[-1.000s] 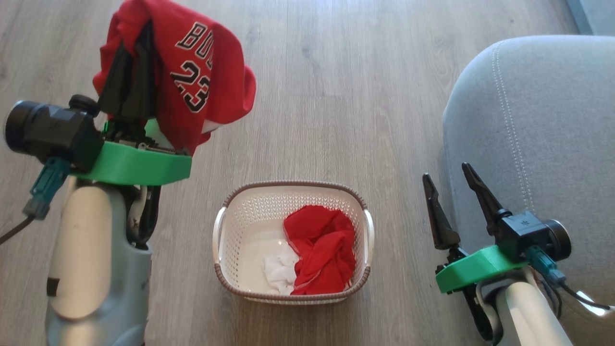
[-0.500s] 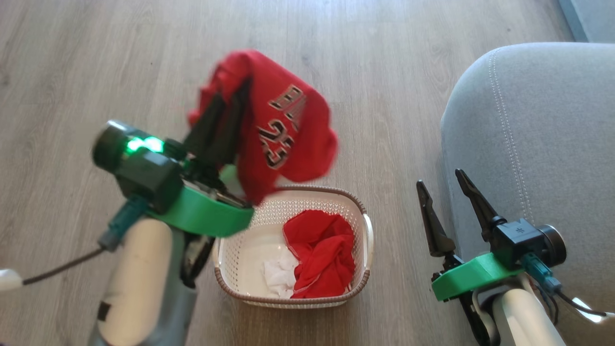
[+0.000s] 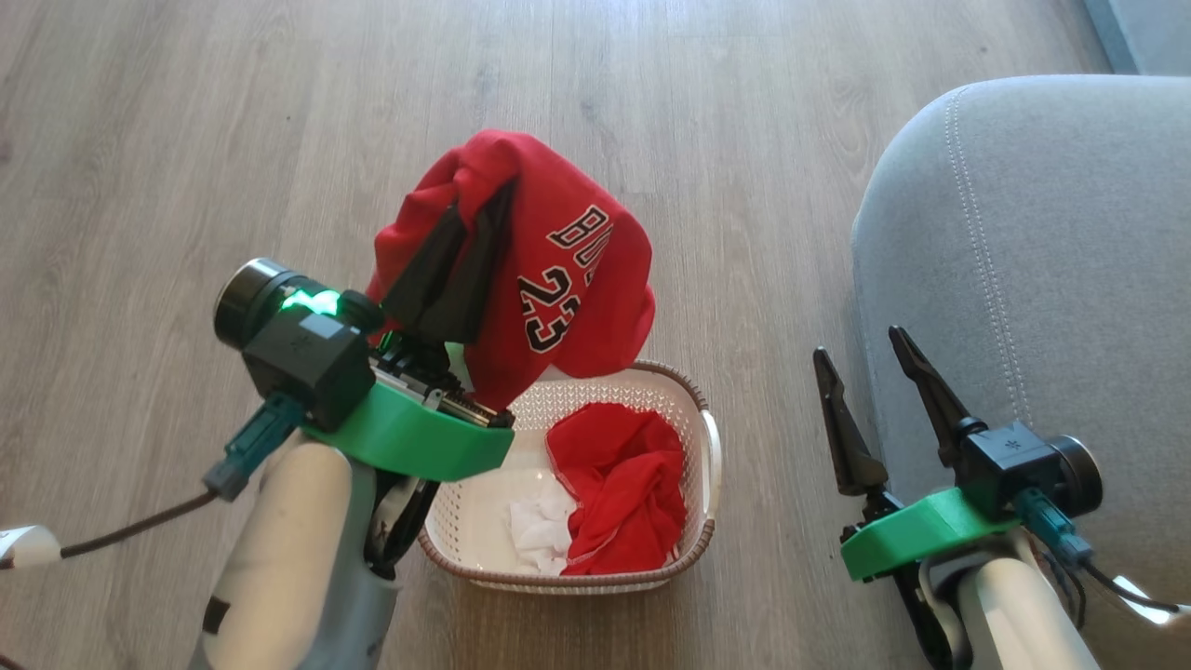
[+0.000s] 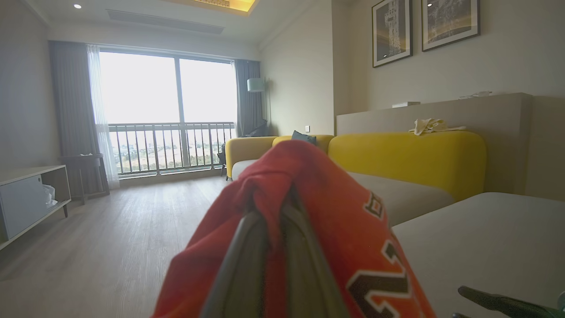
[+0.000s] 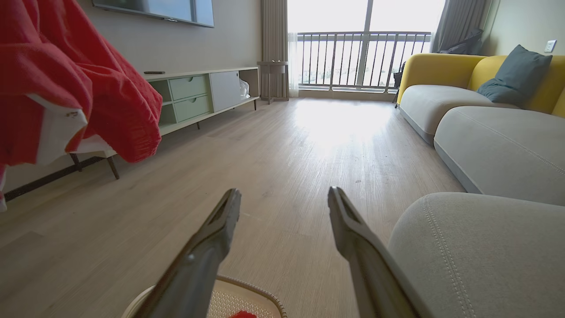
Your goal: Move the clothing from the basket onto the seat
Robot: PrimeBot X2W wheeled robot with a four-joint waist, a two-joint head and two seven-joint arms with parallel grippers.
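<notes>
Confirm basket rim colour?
Brown woven rim on the cream basket; clearest in the head view.

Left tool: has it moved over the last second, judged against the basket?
Yes. The left tool, shut on the jersey, has swung right: from well left of the basket to over its far left rim, nearer the seat.

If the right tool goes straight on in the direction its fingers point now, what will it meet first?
Nothing close, it seems: ahead of the right tool lies only floor, which it may meet further on; depth is unclear. The seat is to its right, the jersey high to its left.
</notes>
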